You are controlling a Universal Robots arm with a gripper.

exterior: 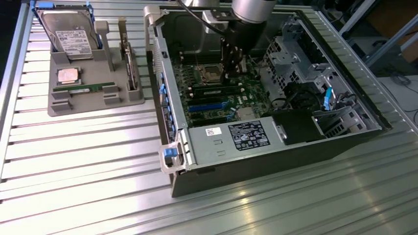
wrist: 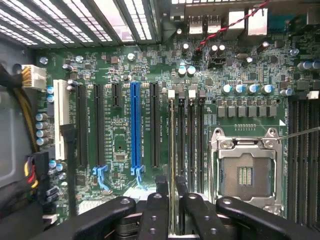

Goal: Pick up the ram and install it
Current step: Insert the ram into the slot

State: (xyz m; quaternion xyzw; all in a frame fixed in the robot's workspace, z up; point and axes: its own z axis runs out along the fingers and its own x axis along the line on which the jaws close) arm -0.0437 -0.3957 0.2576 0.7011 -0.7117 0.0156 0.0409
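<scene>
Ribbed metal worktop point(exterior: 78, 161) is carrying the open computer case point(exterior: 196, 156), where your pincer point(wrist: 173, 192) is straddling the ram point(wrist: 172, 150) standing edge-up in its motherboard slot, fingers slightly parted, not clamping; thin, light and rigid, it wants holding by its long edges.

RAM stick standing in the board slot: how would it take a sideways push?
The ram is a thin board on edge, so it likely bends or cracks under side load. Standing tall on that narrow edge, it may tilt; whether it's latched can't be told.
</scene>
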